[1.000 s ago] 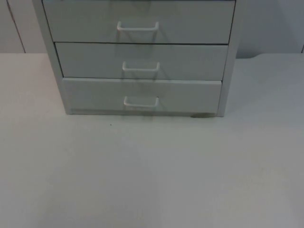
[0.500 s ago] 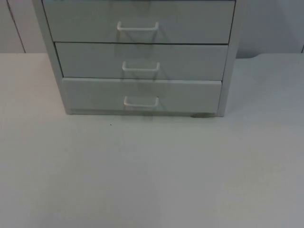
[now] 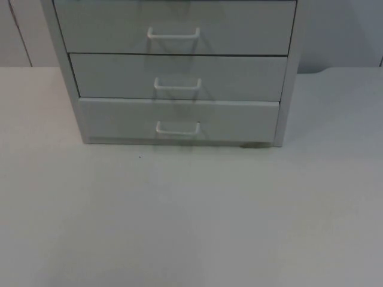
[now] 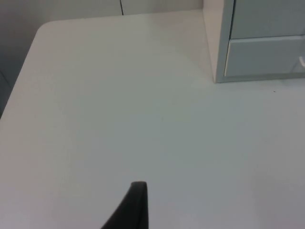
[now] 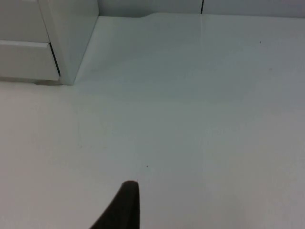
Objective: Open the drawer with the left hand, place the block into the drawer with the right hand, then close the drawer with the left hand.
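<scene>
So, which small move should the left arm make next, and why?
Probably bring the left gripper toward a drawer handle on the cabinet. All three drawers look shut, and the gripper hangs over bare table, well short of the cabinet's corner.

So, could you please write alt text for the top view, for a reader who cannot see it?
A pale grey drawer cabinet stands at the far side of a white table, showing three shut drawers stacked one above another, each with a white handle at its middle. The bottom drawer sits just above the table top.
</scene>
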### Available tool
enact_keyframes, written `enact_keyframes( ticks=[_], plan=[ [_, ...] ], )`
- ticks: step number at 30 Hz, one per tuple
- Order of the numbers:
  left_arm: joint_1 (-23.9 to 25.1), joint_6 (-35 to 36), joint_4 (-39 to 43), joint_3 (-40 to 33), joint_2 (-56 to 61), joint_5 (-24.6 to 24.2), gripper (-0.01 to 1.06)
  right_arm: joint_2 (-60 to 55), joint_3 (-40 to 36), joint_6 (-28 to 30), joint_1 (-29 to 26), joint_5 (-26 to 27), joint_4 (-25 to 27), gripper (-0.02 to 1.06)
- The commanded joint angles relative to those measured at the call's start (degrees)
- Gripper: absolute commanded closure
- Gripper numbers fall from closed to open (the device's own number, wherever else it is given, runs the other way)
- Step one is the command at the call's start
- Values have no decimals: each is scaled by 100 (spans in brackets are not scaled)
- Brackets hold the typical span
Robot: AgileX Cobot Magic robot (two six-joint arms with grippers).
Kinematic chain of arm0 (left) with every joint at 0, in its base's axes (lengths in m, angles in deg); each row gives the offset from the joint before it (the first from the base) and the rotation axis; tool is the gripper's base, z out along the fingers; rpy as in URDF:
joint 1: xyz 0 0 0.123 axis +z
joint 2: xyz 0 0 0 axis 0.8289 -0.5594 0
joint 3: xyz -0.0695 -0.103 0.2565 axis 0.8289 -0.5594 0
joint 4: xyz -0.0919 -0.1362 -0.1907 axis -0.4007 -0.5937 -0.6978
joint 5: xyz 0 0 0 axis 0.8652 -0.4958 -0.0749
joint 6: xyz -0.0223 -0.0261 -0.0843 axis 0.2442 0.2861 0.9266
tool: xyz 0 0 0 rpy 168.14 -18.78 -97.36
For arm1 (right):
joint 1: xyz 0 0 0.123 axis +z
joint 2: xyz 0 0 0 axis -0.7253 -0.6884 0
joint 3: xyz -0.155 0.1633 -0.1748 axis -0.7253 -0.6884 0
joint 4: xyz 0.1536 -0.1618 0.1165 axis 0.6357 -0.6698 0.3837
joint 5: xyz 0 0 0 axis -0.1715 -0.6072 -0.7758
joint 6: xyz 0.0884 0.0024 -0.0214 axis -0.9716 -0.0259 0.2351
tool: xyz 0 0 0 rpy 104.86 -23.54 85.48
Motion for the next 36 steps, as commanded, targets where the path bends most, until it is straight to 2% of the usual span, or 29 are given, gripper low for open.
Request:
enact_keyframes(
  ticks=[1, 36],
  plan=[
    [-20, 66, 31, -25, 24, 4, 0, 26, -14, 48, -36, 25, -12, -1],
    [-20, 210, -208, -25, 24, 4, 0, 26, -14, -76, -36, 25, 16, -1]
  ],
)
